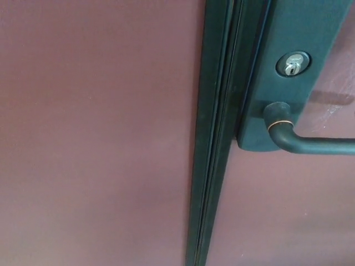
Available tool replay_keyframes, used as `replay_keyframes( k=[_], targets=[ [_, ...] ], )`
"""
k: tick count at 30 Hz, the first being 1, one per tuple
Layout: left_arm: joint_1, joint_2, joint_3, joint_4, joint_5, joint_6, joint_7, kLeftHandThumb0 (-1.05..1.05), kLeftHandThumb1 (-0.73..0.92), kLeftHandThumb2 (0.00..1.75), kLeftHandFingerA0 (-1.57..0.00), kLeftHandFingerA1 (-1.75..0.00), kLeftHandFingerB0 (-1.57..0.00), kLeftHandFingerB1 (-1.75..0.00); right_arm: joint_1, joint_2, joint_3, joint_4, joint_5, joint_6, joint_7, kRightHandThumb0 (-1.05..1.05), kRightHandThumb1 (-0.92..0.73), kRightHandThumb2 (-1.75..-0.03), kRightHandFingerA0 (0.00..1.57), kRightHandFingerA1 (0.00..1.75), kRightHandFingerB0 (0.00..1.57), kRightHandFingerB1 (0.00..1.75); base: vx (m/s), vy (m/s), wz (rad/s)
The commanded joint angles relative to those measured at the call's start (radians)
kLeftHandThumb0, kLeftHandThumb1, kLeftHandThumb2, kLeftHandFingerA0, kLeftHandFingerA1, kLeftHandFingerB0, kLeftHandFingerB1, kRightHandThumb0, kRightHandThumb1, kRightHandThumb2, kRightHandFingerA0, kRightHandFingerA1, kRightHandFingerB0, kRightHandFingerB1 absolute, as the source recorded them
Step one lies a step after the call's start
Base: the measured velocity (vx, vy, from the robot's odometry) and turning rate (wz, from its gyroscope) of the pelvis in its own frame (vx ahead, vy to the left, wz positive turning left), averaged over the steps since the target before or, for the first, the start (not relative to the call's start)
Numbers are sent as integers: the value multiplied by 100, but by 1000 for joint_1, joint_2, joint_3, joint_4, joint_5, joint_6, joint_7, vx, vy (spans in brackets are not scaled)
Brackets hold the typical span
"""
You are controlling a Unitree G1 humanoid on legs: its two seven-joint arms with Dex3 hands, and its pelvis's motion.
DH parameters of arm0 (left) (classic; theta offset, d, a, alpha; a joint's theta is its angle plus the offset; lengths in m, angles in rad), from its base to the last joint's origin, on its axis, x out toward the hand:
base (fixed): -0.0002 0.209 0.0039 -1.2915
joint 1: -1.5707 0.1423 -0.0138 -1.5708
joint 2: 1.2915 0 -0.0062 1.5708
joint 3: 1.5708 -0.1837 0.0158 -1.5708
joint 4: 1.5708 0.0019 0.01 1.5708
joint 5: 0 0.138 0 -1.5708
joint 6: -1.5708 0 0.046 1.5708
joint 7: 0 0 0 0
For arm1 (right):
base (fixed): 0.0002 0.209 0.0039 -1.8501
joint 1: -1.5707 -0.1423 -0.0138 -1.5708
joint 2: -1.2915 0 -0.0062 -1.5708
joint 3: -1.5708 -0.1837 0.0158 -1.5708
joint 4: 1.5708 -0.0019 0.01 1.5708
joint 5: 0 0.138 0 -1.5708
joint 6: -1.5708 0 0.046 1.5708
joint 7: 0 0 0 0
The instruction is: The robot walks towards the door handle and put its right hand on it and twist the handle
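A dark lever door handle (pixel 310 141) juts from a dark green lock plate (pixel 288 77) at the upper right and runs level off the right edge. Above it in the plate sits a silver keyhole cylinder (pixel 292 64). The plate is mounted on a reddish-brown door leaf (pixel 283 210). Neither of my hands shows anywhere in the head view.
A dark green vertical strip (pixel 213 144) where two door leaves meet runs from top to bottom, right of centre. The left door leaf (pixel 94 133) fills the left half of the picture, very close to the camera.
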Motion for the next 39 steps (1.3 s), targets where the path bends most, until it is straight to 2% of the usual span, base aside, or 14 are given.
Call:
replay_keyframes(
  k=[1,2,7,8,9,13,20,21,22,23,27,28,31,39],
  targets=[
    [4,-23,22,-9,-47,-22,-41,-41,42,71,-60,-55,-48,-50,177,162,349,133,-258,-229,-314,-44,-63,-59,35,42,27,34,0,0,0],
    [-7,-19,18,-7,-43,-15,-38,-41,42,71,-59,-55,-46,-49,156,179,433,198,-302,-271,-377,-48,-58,-72,31,47,25,41,0,0,0],
    [-12,-20,14,-5,-42,-9,-33,-41,42,71,-59,-56,-44,-48,65,259,654,447,-387,-357,-545,-48,-57,-74,31,48,23,41,0,0,0],
    [-4,-21,11,-5,-39,-14,-31,-33,50,55,-63,-47,-49,-39,56,271,676,500,-386,-370,-558,-49,-57,-74,31,48,23,41,0,0,0],
    [3,-20,7,-6,-36,-17,-29,-42,42,71,-57,-55,-42,-48,38,285,705,547,-389,-372,-570,-51,-57,-76,31,49,20,41,0,0,0],
    [17,-17,3,-7,-33,-22,-27,-42,42,71,-57,-55,-42,-48,16,296,756,626,-383,-389,-599,-51,-57,-76,31,49,20,41,0,0,0],
    [-10,-17,13,-6,-47,-15,-37,-43,42,70,-55,-54,-43,-48,-195,408,971,1030,-488,-517,-825,-59,-55,-77,21,45,8,36,0,0,0],
    [-7,-30,12,-6,-47,-16,-33,-44,41,70,-55,-54,-43,-48,-211,456,993,1054,-497,-487,-878,-34,-49,-102,0,48,0,48,0,0,0],
    [-4,-35,12,-5,-48,-17,-32,-44,41,70,-55,-54,-43,-48,-220,484,1009,1076,-501,-473,-914,-35,-48,-102,0,49,0,48,0,0,0],
    [0,-34,13,-5,-49,-18,-33,-44,41,70,-55,-54,-43,-48,-229,505,1020,1109,-503,-470,-947,-66,-55,-82,8,41,5,34,0,0,0],
    [-2,-35,11,-6,-48,-18,-32,-44,41,70,-55,-54,-43,-48,-256,524,1037,1192,-494,-491,-999,-67,-55,-83,8,41,5,34,0,0,0],
    [-1,-34,9,-6,-46,-18,-32,-44,41,70,-55,-54,-43,-48,-259,543,1061,1251,-513,-500,-1053,-63,-73,-62,16,30,20,29,0,0,0],
    [-3,-32,-3,-6,-37,-18,-33,-44,41,70,-55,-54,-43,-48,-240,582,1119,1439,-560,-522,-1233,-61,-75,-62,19,29,27,31,0,0,0],
    [-54,-14,-23,-11,-16,-16,-20,-35,49,55,-60,-46,-49,-39,-263,599,1216,1569,-604,-552,-1372,-57,-75,-63,33,33,32,32,0,0,0]
  ],
)
